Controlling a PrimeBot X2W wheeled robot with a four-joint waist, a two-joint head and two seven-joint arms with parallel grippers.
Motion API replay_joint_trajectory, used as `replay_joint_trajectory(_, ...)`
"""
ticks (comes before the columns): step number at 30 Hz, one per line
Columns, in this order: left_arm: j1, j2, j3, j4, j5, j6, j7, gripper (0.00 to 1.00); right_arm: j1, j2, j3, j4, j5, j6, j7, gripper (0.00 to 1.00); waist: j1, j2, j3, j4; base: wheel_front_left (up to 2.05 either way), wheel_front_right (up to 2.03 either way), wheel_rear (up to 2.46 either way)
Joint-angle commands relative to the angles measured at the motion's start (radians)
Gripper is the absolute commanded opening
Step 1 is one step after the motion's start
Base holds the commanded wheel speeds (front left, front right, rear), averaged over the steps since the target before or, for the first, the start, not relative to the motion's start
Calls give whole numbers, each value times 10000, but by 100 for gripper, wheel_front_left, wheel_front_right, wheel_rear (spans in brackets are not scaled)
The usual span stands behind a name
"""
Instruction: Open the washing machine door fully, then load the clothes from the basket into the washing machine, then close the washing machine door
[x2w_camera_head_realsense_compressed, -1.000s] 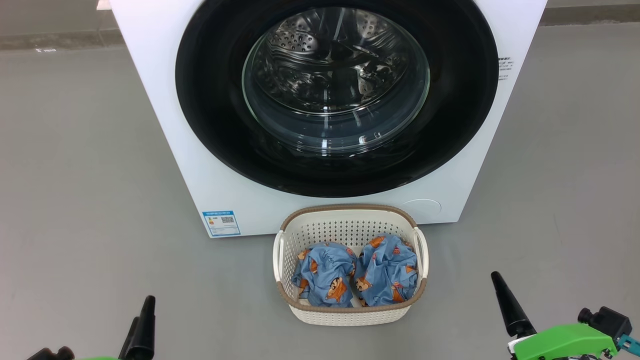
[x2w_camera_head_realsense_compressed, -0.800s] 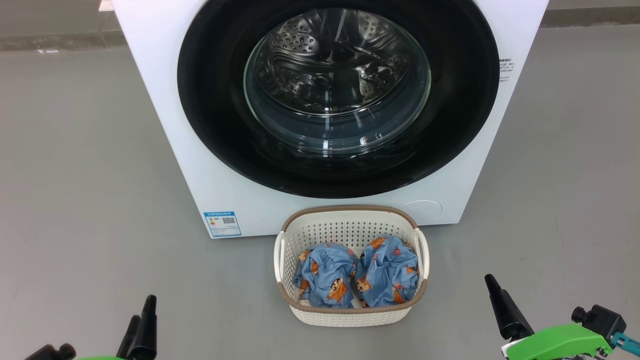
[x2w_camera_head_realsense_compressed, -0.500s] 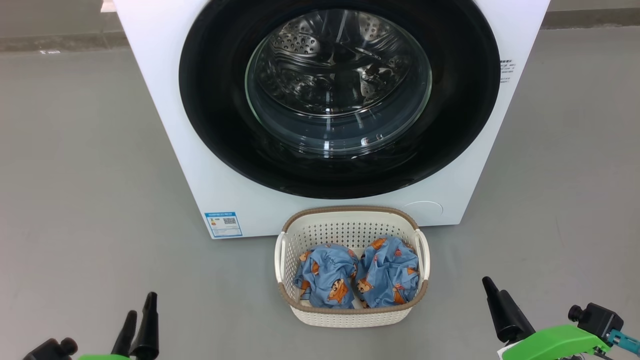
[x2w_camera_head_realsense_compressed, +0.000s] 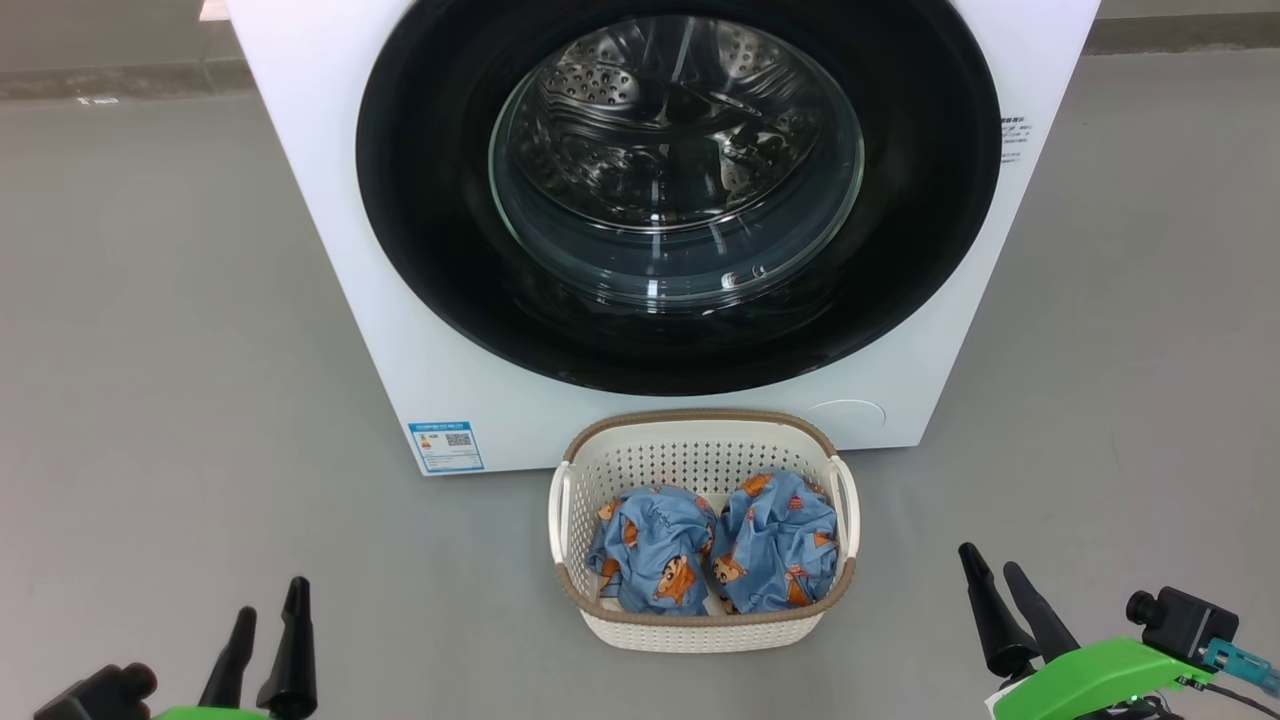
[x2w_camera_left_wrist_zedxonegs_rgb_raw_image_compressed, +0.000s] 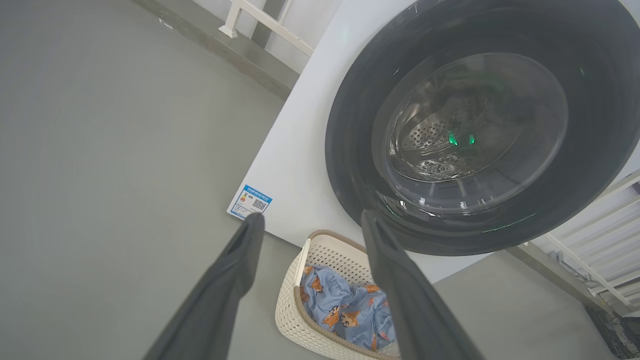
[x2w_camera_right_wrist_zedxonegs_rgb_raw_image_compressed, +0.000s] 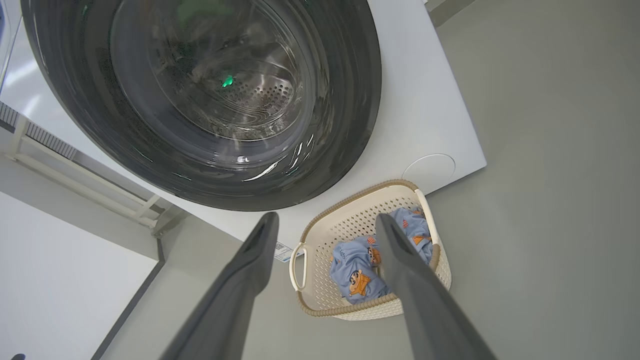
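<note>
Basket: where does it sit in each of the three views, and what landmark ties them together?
Head view: basket at bottom centre.
Left wrist view: basket right of centre, cut off by the bottom edge.
Right wrist view: basket lower centre-right.
Shared landmark: the round black door, just beyond the basket in every view.

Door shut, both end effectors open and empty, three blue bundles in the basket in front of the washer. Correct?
Not quite. The basket holds two bundles of clothes, not three; the head view shows them side by side. The rest stands: the washing machine door is shut, and the left end effector and right end effector are open and empty.
</note>
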Motion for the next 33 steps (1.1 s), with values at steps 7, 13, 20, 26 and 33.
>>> replay_joint_trajectory(7,-130,338,169,-391,1052,-17,-324,100,-484,-186,261,-143,-981,10,-347,100,-1,0,9,-19,0,0,0)
replay_joint_trajectory(13,-143,418,147,-432,1576,-19,-471,100,-511,-238,307,-110,-1469,11,-493,100,-1,0,9,-23,0,0,0)
replay_joint_trajectory(20,-120,497,123,-471,2327,-21,-677,100,-536,-325,342,-15,-2119,12,-698,100,-1,0,-23,-44,0,0,0)
replay_joint_trajectory(26,-84,562,61,-467,2927,-23,-854,100,-551,-417,309,34,-2705,13,-873,100,-1,0,-22,-63,0,0,0)
replay_joint_trajectory(33,-77,644,34,-465,3598,-25,-1060,100,-521,-508,148,76,-3426,13,-1078,100,-1,0,-4,-81,0,0,0)
